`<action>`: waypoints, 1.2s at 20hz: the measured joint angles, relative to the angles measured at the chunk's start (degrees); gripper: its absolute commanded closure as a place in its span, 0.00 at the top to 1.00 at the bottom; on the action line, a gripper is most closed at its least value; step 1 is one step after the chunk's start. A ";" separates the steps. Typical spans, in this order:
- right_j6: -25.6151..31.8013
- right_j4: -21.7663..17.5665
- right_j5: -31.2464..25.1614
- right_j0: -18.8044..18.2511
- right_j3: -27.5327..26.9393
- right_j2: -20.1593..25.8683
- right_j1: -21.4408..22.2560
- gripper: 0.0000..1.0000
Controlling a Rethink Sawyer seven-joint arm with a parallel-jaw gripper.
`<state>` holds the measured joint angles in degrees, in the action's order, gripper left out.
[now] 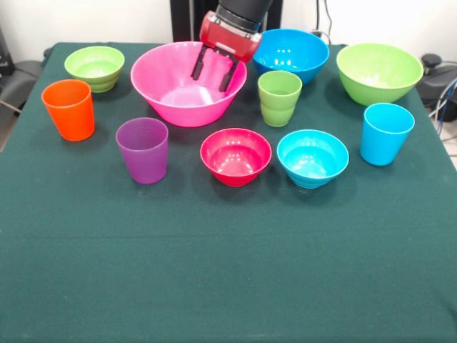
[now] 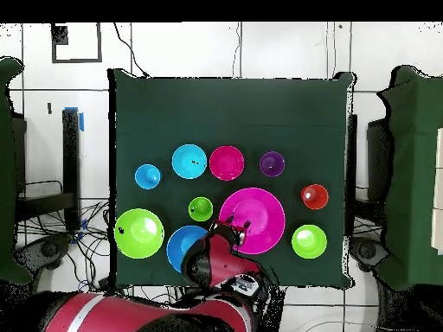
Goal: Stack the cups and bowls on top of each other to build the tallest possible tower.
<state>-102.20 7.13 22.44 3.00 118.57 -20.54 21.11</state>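
**Mia:** Where is the big pink bowl [image 1: 187, 87]?

**Ben:** At the back of the table [image 1: 214, 271], in the middle. It sits open side up and has nothing in it. I think it will be the bottom of the tower, since it is the widest.

**Mia:** What is the gripper [image 1: 213, 71] doing?

**Ben:** It hangs over the pink bowl's rim, on the side by the blue bowl [image 1: 290, 52]. Its two dark fingers [image 1: 198, 64] are spread apart and hold nothing.

**Mia:** So no tower yet?

**Ben:** No. Every piece stands alone on the green cloth. The light green cup [image 1: 279, 97] is just beside the pink bowl. The red bowl [image 1: 235, 155] and the small light blue bowl [image 1: 313, 157] sit in front. The purple cup [image 1: 143, 149] and orange cup [image 1: 68, 108] are off to one side, with the small green bowl [image 1: 94, 66] behind them. The light blue cup [image 1: 386, 133] and the big green bowl [image 1: 379, 71] are on the other side.

**Mia:** Why are they spread out?

**Ben:** I guess so the fingers can fit round each one
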 measured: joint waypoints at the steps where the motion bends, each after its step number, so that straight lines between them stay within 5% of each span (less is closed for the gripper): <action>1: 0.00 -0.01 -0.26 0.30 0.00 -0.04 0.13 1.00; 6: 0.00 -0.01 -8.27 1.85 0.02 -0.21 3.99 1.00; 12: 0.00 -0.05 -27.14 4.76 -0.55 -2.22 11.92 1.00; 16: 0.00 -0.07 -34.41 6.72 -1.33 -3.67 14.90 1.00; 20: -0.06 -0.07 -36.07 8.95 -2.45 -5.11 15.85 1.00; 24: -0.79 -0.04 -30.73 11.38 -3.79 -6.53 12.81 1.00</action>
<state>-102.99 7.09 -8.29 14.37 114.78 -27.07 33.92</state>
